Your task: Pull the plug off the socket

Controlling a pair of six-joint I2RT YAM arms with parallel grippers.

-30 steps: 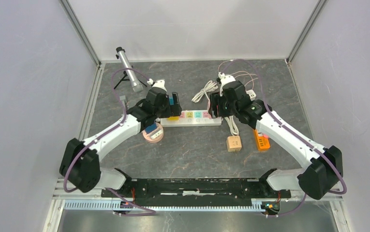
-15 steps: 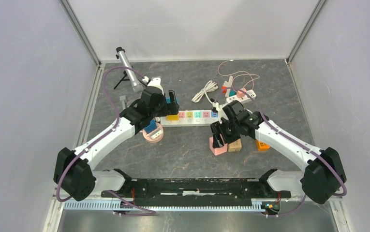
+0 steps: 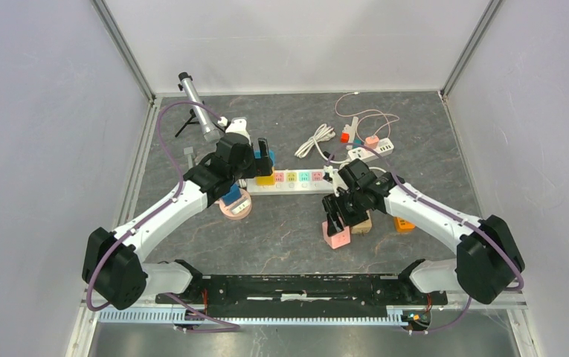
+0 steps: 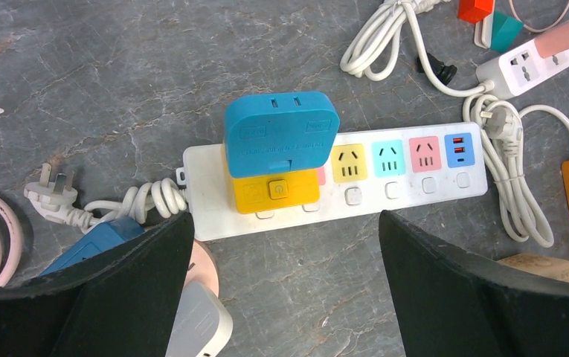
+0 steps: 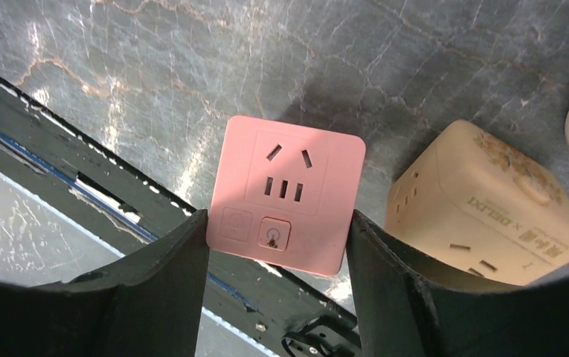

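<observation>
Right wrist view: you have the pink plug clamped between the jaws of the right gripper, socket face toward the camera. It is well apart from the power strip, just beside the tan cube adapter, over the near tabletop. The left gripper hangs above the strip, jaws wide apart, holding nothing. A blue adapter sits stacked on a yellow adapter there.

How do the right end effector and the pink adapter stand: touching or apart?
Touching. Right wrist view: both fingers press the sides of the pink adapter.
</observation>
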